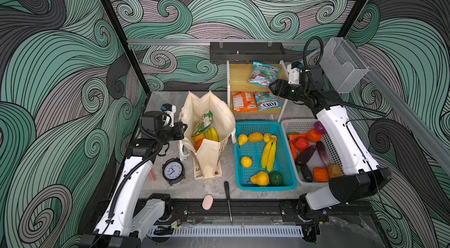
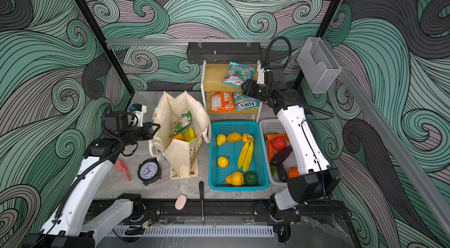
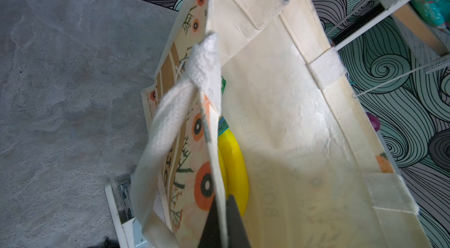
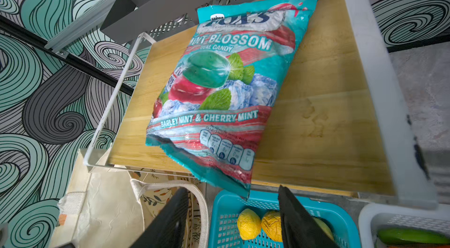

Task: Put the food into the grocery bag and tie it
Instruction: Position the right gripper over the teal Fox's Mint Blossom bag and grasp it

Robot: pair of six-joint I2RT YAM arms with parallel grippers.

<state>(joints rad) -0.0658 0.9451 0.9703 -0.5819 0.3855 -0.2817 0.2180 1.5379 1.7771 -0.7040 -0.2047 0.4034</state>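
The cream grocery bag stands open at the centre-left. Inside it lie a green-yellow packet, a yellow banana and orange fruit. My left gripper is shut on the bag's left rim, pinching the fabric. My right gripper is open at the front edge of the upper shelf. A teal candy packet lies on that shelf, its overhanging corner just ahead of the fingers and not gripped.
The lower shelf holds an orange packet and a teal packet. A teal basket holds fruit, and a white basket holds vegetables under my right arm. An alarm clock, pink pad and screwdriver lie in front.
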